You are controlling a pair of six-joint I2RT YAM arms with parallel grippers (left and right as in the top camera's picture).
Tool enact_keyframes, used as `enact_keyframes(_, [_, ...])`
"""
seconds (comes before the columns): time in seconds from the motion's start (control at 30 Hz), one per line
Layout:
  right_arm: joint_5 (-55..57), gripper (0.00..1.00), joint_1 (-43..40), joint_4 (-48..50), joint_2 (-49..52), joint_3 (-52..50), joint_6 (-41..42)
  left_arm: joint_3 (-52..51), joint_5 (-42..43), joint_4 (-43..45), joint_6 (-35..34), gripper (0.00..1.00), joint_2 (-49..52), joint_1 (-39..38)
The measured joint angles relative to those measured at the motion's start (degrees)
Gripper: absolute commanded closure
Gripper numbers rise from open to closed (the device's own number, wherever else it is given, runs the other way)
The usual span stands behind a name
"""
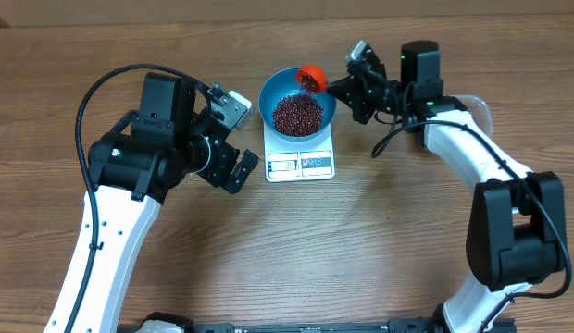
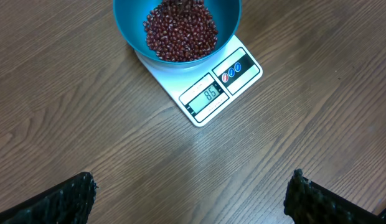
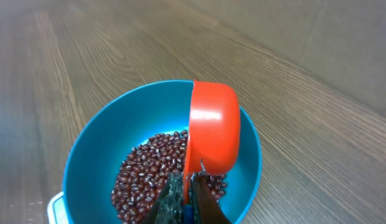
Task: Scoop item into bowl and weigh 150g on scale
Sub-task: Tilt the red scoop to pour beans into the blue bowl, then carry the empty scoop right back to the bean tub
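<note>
While the wooden bench (image 1: 380,240) spreads bare and brown under both arms, the left end effector (image 1: 235,139) hangs just left of the scale with its jaws spread wide and nothing between them. The right end effector (image 1: 347,88) reaches in from the right, jaws pinched narrow on the handle of an orange-red scoop (image 3: 213,127). Near the far middle of the bench, the bright blue bowl (image 1: 268,97) sits on the far part of the white kitchen scale (image 1: 301,165), leaving the display and buttons uncovered along the near edge. That display reads 86 in the left wrist view. The scoop is tilted steeply above the bowl's far right rim, its rounded back turned toward the right wrist camera. Dark red-brown beans (image 1: 296,114) lie in a loose pile across the bottom of the bowl.
</note>
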Motion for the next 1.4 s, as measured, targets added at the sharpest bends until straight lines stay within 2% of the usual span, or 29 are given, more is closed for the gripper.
enact_keyframes(0.43, [9.0, 0.96, 3.4, -0.5, -0.9, 0.0, -7.2, 0.0, 0.0, 0.0, 0.0, 0.0, 0.0, 0.0])
enact_keyframes(0.7, [19.3, 0.96, 8.3, -0.7, -8.0, 0.0, -11.0, 0.0, 0.0, 0.0, 0.0, 0.0, 0.0, 0.0])
enact_keyframes(0.87, [23.4, 0.96, 8.4, -3.5, -11.1, 0.0, -11.4, 0.0, 0.0, 0.0, 0.0, 0.0, 0.0, 0.0])
enact_keyframes(1.07, [29.6, 0.96, 5.6, -7.9, -17.8, 0.0, -8.6, 0.0, 0.0, 0.0, 0.0, 0.0, 0.0, 0.0])
enact_keyframes(1.23, [38.8, 0.96, -1.2, -17.4, -23.6, 0.2, -7.3, 0.0, 0.0, 0.0, 0.0, 0.0, 0.0, 0.0])
enact_keyframes(1.4, [48.2, 0.96, -9.2, -24.1, -23.1, 0.2, -3.2, 0.0, 0.0, 0.0, 0.0, 0.0, 0.0, 0.0])
